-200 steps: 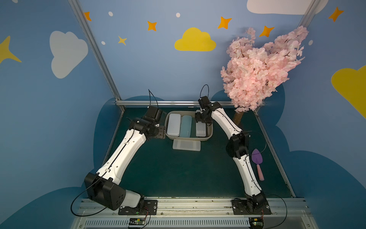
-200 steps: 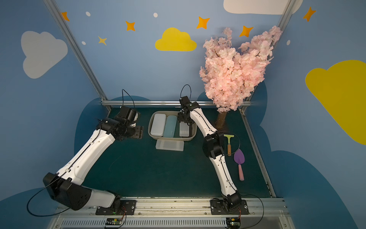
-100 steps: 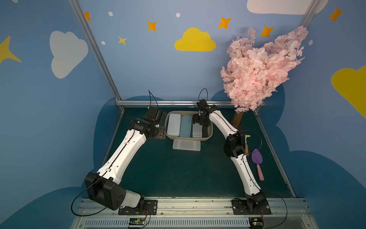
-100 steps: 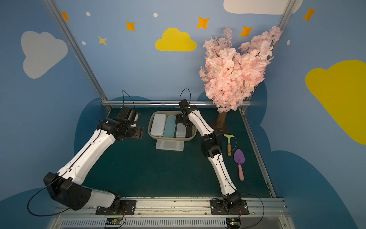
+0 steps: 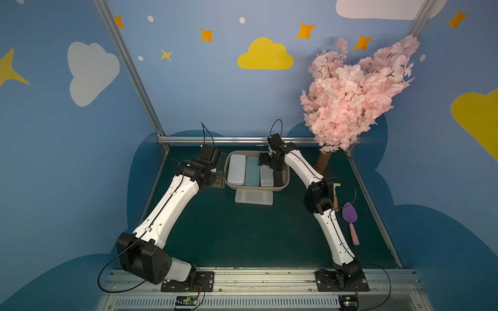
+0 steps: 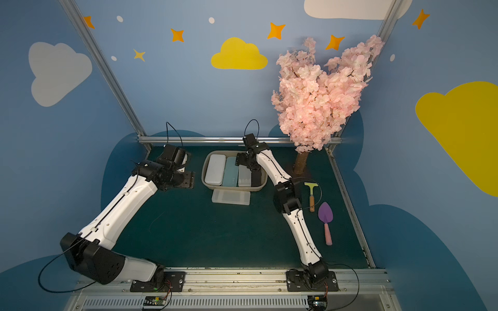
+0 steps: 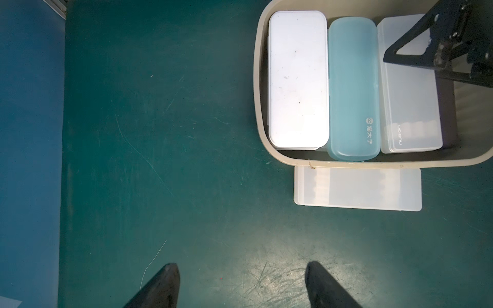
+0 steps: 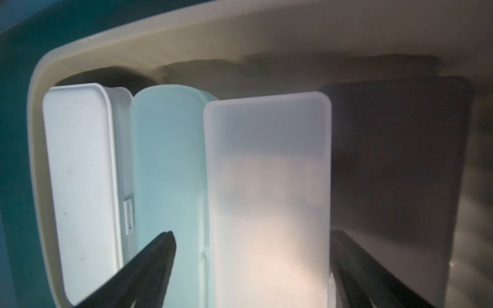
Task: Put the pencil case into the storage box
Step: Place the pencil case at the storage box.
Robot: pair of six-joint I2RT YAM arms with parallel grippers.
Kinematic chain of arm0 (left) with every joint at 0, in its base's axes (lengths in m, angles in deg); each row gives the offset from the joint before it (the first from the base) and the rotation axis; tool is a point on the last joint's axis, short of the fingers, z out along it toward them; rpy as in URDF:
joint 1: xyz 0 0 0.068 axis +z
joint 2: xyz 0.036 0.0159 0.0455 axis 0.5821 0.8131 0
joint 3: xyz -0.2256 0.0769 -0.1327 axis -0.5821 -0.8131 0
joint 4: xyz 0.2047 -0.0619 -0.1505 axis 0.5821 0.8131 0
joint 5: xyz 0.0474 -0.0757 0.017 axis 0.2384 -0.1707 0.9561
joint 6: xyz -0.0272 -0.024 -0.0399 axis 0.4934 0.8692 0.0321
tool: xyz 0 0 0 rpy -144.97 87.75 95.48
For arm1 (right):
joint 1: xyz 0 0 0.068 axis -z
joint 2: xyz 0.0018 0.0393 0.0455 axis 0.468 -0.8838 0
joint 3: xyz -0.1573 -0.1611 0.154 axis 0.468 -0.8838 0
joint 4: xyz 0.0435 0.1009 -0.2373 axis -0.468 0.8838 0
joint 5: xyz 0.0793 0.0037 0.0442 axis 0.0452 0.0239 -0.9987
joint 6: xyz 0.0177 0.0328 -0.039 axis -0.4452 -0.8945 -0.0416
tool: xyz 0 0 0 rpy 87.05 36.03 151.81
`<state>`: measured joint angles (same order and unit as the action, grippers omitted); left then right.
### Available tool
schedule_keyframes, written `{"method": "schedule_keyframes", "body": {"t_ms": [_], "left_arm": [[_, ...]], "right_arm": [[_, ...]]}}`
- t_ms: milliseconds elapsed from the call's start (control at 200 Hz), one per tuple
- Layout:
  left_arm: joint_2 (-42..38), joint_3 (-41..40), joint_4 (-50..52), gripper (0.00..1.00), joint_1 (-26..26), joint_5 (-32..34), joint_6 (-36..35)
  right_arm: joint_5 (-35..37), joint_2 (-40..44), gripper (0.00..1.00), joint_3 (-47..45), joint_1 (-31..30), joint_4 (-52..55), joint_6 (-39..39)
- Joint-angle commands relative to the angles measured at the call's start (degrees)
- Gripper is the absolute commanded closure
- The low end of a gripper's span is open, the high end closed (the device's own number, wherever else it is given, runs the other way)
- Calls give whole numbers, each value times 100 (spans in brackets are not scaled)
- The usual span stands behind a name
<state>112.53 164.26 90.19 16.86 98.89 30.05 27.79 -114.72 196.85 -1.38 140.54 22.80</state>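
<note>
The beige storage box (image 5: 256,189) (image 6: 231,188) (image 7: 260,80) (image 8: 37,160) stands at the back of the green mat. Four pencil cases lie side by side in it: a white one (image 7: 297,80), a teal one, a frosted one and a dark one. My right gripper (image 5: 269,164) (image 8: 252,234) hangs open over the frosted case, one finger above the teal case and one beyond the frosted case's far side. Another frosted pencil case (image 5: 253,197) (image 7: 357,188) lies on the mat against the box's front. My left gripper (image 5: 217,179) (image 7: 242,266) is open above bare mat, left of the box.
A pink blossom tree (image 5: 355,94) stands at the back right, close behind my right arm. A wooden-handled scraper (image 5: 336,192) and a purple trowel (image 5: 350,218) lie on the mat to the right. Metal frame rails and blue walls border the mat.
My right gripper has shifted left inside the box, the frosted case now lies against the teal one, and the jaws have spread wider. The left arm has not moved.
</note>
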Motion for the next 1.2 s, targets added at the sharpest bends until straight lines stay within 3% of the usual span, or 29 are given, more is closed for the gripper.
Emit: {"method": "schedule_keyframes", "body": {"t_ms": [0, 370, 671, 1011, 1116, 1171, 1196], "left_arm": [[60, -56, -50, 22, 20, -19, 25], [18, -110, -40, 22, 15, 5, 11], [5, -153, -64, 20, 32, 8, 29], [-25, -222, -23, 20, 24, -373, -34], [-134, -502, -142, 32, -3, -748, 253], [-199, -736, -268, 46, -9, -968, 482], [-221, -842, -328, 52, -10, -1060, 603]], "right_arm": [[-278, 65, 8, 71, -176, -270, -229], [-144, 143, 6, -78, -225, -368, -337], [271, 984, 2, -1336, -140, -379, -117], [558, 1967, 2, -1634, -77, -508, 468], [480, 2550, 14, -2181, 80, -516, 238], [245, 2882, 31, -2590, 206, -537, 116], [95, 3019, 45, -2751, 274, -544, 46]]}}
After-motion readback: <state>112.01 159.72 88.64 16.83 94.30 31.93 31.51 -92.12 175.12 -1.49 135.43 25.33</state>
